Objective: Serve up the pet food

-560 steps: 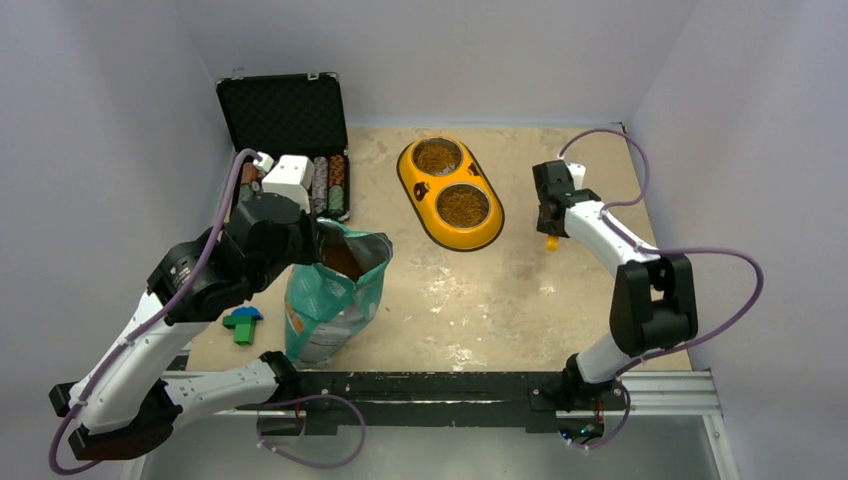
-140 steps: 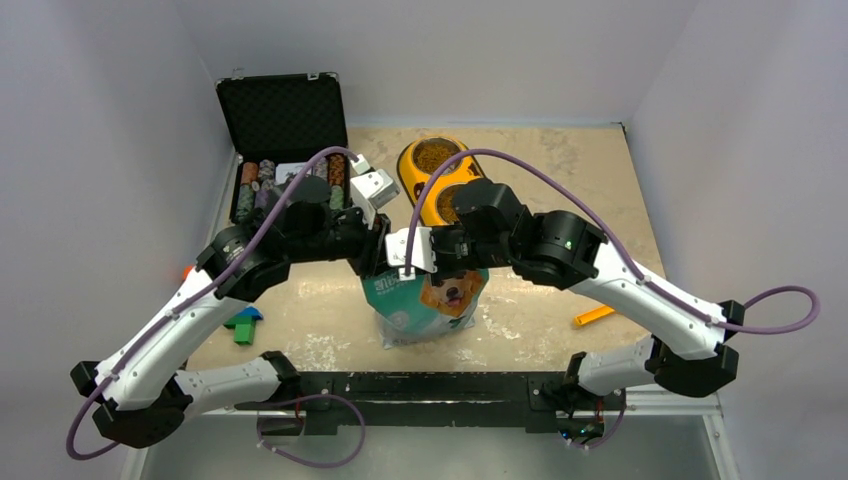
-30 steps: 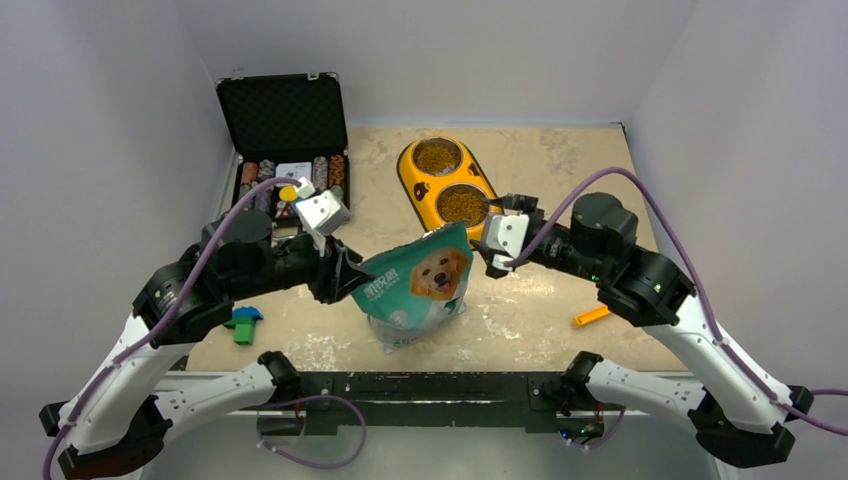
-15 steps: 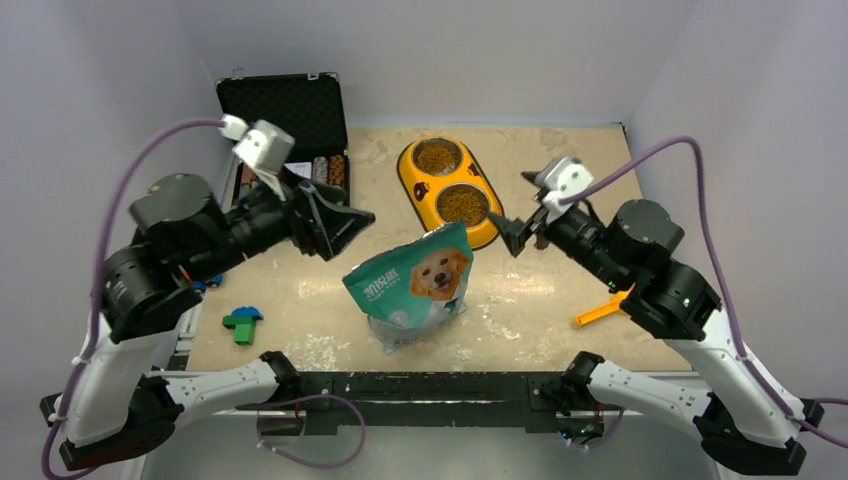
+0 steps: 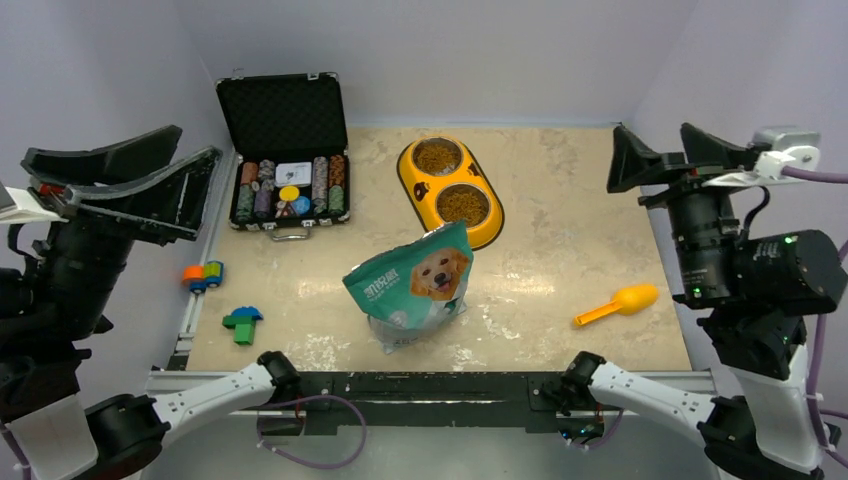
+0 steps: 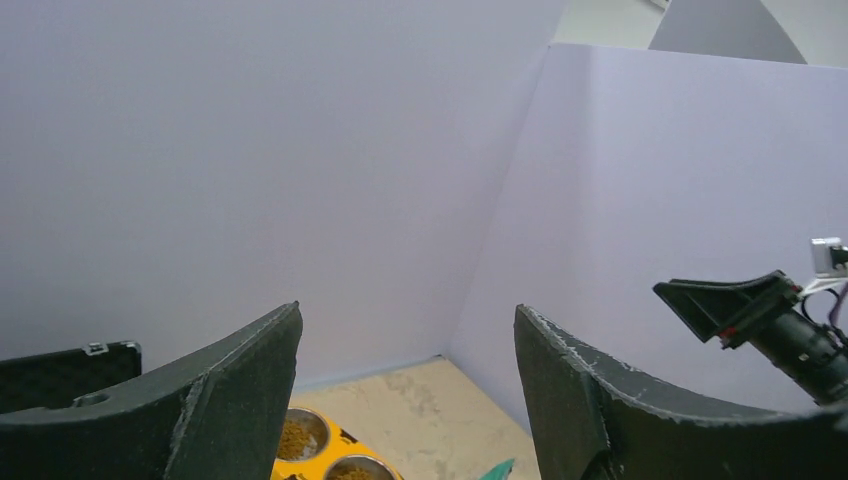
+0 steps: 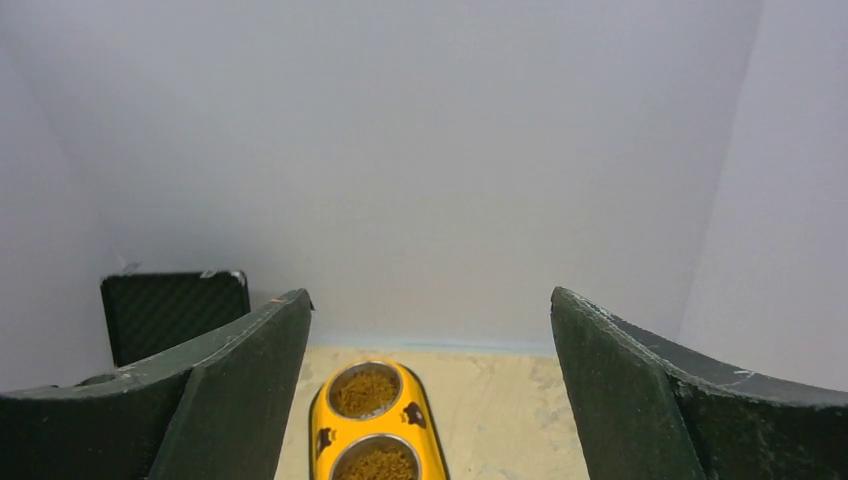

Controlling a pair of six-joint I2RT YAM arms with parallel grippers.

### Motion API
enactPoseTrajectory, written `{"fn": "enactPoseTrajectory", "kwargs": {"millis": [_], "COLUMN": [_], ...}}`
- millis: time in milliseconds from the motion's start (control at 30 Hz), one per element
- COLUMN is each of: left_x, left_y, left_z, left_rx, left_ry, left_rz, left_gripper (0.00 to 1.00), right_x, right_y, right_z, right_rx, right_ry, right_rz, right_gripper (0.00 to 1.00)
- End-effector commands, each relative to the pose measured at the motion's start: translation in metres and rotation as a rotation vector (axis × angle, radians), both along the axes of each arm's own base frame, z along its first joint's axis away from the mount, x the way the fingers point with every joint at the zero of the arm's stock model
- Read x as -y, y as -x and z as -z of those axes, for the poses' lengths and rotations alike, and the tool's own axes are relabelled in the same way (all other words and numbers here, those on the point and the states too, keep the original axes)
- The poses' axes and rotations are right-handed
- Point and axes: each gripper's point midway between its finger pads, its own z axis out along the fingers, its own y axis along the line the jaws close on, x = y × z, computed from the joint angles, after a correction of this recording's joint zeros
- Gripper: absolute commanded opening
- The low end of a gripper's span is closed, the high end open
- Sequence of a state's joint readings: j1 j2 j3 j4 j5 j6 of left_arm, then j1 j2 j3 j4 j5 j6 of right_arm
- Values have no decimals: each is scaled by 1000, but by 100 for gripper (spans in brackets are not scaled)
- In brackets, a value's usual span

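Black left tool aloft, agape; right tool likewise.

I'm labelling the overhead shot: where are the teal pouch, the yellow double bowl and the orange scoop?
teal pouch point(image 5: 440, 276), top external view, on the printed dog's face.
yellow double bowl point(image 5: 476, 238), top external view, on its near yellow rim.
orange scoop point(image 5: 618, 304), top external view, where handle meets cup.

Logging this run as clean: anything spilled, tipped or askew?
Nothing stands out. The pouch stands on its base, the pet food sits inside the yellow feeder, and the orange scoop lies flat nearby; no spill visible.
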State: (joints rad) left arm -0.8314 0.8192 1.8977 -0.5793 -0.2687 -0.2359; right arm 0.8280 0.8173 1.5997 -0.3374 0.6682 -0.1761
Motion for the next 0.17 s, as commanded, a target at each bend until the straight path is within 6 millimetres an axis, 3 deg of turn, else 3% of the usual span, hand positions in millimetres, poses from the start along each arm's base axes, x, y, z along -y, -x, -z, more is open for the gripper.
{"fn": "enactPoseTrajectory", "kwargs": {"millis": [0,133], "left_x": [-14,-16], "left_y": [-8,-7], "left_z": [-7,-9], "left_rx": [38,44], "left_ry": [-37,-39], "left_rz": [-107,-110], "left_gripper": [81,81], "right_x": [29,37], "right_y": [7,6], "right_z": [-14,-15], "right_rx": [48,44], "right_ry": [-48,-33], "right_rz": [113,161], "right_gripper": [94,95]}}
